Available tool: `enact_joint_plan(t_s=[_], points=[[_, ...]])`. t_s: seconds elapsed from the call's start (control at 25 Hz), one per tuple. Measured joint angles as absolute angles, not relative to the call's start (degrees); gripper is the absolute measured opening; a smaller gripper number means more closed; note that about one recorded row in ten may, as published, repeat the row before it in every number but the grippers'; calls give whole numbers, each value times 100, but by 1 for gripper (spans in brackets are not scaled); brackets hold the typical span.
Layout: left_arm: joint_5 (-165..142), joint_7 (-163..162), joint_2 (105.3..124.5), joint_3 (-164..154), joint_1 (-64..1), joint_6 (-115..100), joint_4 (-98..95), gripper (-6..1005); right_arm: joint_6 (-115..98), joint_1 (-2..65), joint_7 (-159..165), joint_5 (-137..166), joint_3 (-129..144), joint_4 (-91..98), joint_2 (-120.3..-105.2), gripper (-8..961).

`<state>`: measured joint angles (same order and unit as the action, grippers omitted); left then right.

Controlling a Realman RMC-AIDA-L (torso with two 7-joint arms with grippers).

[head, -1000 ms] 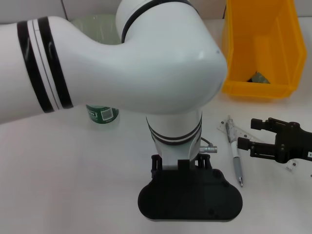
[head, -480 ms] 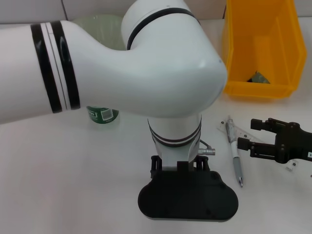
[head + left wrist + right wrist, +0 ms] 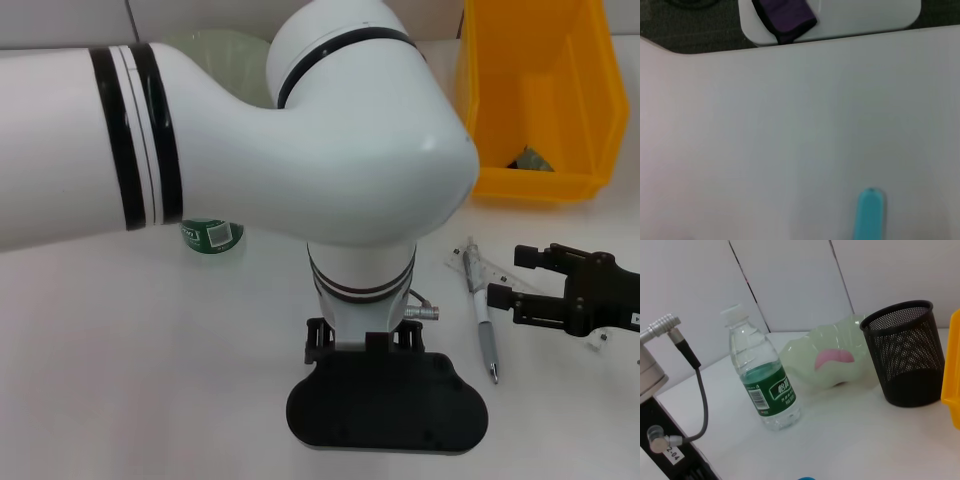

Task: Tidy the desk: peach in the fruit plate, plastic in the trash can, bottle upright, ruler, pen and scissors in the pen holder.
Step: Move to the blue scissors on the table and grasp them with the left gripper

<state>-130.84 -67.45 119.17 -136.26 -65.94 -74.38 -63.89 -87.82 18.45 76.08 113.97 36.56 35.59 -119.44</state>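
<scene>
My left arm fills the middle of the head view, its black wrist housing (image 3: 386, 410) low over the near table and hiding the left gripper. At the right, my right gripper (image 3: 515, 278) is open and empty, its tips just beside the grey pen (image 3: 485, 325) and the clear ruler (image 3: 470, 262). In the right wrist view the bottle (image 3: 765, 385) stands upright. A pink peach (image 3: 835, 359) lies in the green fruit plate (image 3: 800, 357), next to the black mesh pen holder (image 3: 905, 360). A teal rounded tip (image 3: 869, 215) shows in the left wrist view; the scissors cannot be made out.
The yellow trash can (image 3: 535, 100) stands at the back right with a crumpled dark piece (image 3: 528, 160) inside. The table's edge (image 3: 790, 45) runs close to the left wrist. A grey cable and plug (image 3: 687, 355) hang from the left arm.
The left arm's forearm and elbow have swung a little to the right, while its wrist housing has barely shifted. The right gripper, pen and ruler have stayed put.
</scene>
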Motion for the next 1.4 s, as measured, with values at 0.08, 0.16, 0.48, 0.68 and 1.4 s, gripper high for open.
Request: enact_joint_plan(t_s=[0.08, 0.16, 0.48, 0.68, 1.4], points=[[-13066, -6744, 11920, -13677, -6603, -7390, -6360, 771, -8781, 1843, 7608, 11402, 3656, 3559, -11944, 841], [-13066, -6744, 11920, -13677, -6603, -7390, -6360, 770, -8780, 1839, 7608, 11404, 3656, 3559, -11944, 841], [-12990, -6714, 11918, -13772, -6635, -7293, -6278, 769, -8779, 1827, 7600, 11402, 3656, 3462, -11936, 842], [-12993, -6705, 11918, -13777, -6649, -7287, -6266, 768, -8779, 1828, 7595, 11402, 3651, 3460, -11935, 842], [-12931, -6692, 11918, -13874, -6698, -7144, -6212, 559, -8780, 1828, 7606, 11400, 3656, 3463, -11935, 841]])
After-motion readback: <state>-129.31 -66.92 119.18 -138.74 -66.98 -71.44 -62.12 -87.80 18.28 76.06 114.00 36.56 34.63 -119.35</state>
